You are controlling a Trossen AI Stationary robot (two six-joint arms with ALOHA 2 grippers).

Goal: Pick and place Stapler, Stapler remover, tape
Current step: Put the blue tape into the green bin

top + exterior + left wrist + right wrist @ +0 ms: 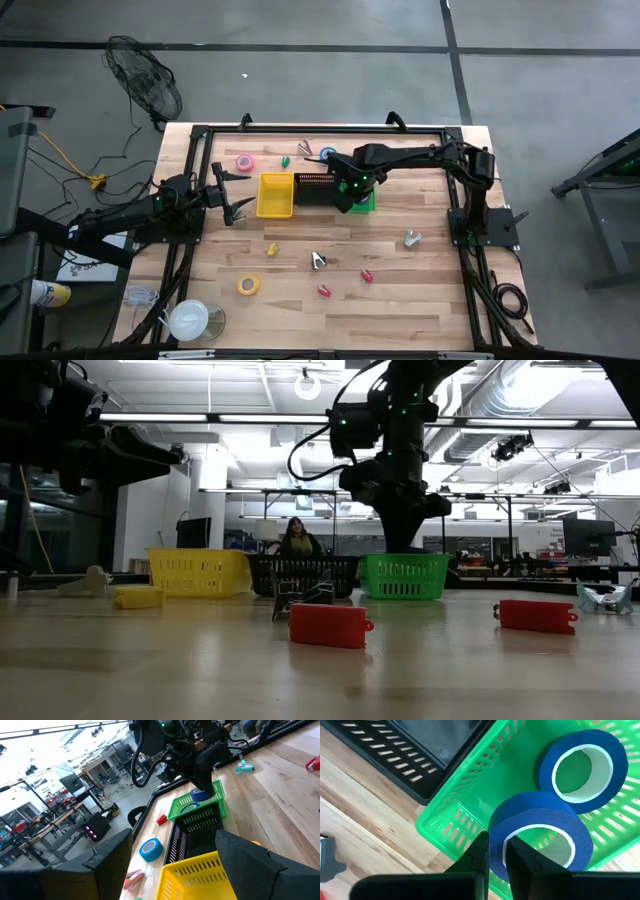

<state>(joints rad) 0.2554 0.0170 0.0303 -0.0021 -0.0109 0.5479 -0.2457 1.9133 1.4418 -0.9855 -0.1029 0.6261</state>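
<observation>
Fingers of the right gripper point(496, 851) pinch a blue tape roll's point(540, 837) wall over the green basket point(470, 805); left gripper point(238, 195) gapes wide, empty.

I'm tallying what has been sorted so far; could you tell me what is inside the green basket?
Inside the green basket one blue tape roll lies flat; a second blue roll is pinched by the right gripper's fingers just above it. The floor beneath that roll is hidden.

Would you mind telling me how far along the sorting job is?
Done: one blue tape roll lies in the green bin. In hand: the right gripper holds a second blue roll over that bin. Left: pink tape, yellow tape and red staplers on the table.
</observation>
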